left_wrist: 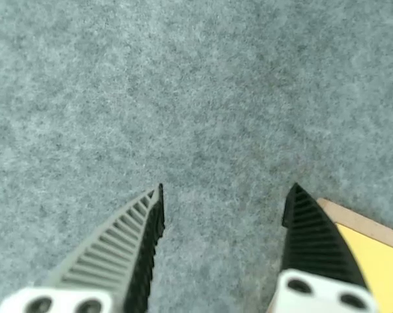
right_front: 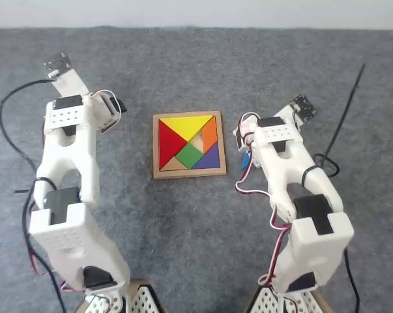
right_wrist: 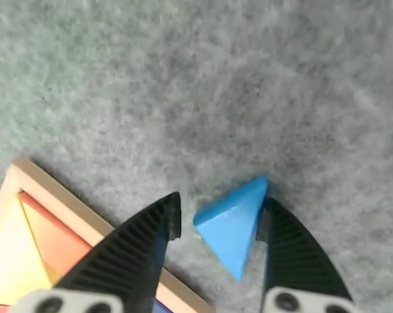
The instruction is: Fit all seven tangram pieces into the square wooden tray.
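— Where's the blue triangle (right_wrist: 230,225)?
— On the grey counter (right_wrist: 183,78), between the right fingers (right_wrist: 141,244). They're parted around it, one against its edge and the other just clear. Nothing is gripped.
— And the tray (right_front: 189,173)?
— Just beside those fingers, with a yellow triangle (right_front: 186,124) and a red triangle (right_front: 168,145) among its pieces.
— The left fingers (left_wrist: 134,244)?
— Spread wide over bare counter, holding nothing. The tray's corner is beside one of them.

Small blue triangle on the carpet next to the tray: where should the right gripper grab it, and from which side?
From above: the open right gripper brackets it. The small blue triangular piece seems to lie flat on the grey carpet, so only its side walls offer hold. Probably set one finger flat on a straight edge, the other on the opposite corner.
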